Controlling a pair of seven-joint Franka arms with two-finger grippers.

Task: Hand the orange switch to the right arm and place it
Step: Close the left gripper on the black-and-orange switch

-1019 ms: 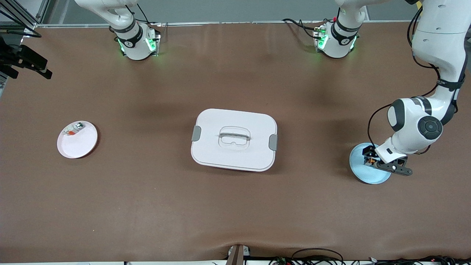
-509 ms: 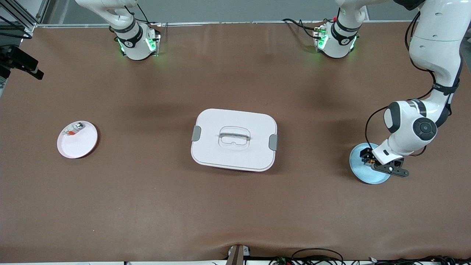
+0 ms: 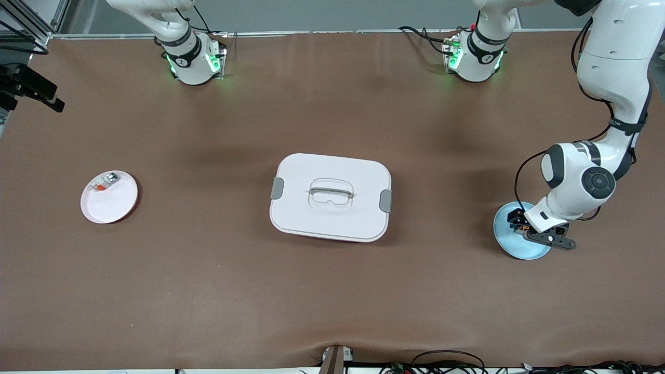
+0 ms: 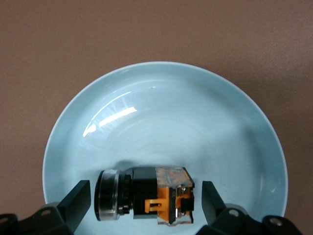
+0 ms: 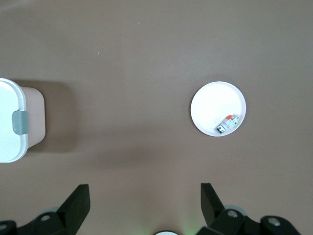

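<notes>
Evidently the task is barely begun: the small black block-shaped orange switch (image 4: 151,198) lies ungripped in the pale blue glossy plate (image 4: 161,98) at the left arm's end, between the spread left gripper (image 4: 146,205) fingers. Handover and placing remain. The right gripper (image 5: 145,208), spread and empty, waits high above the table; the front view hides most of the switch under the left wrist.

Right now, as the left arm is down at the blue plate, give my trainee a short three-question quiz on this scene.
1. True or false: the left gripper has open jaws on either side of the orange switch.
2. The switch lies on which plate? A blue plate B white plate
3. What sits mid-table between the plates?

Key: 1 true. 2 A. 3 the white lidded box.
</notes>
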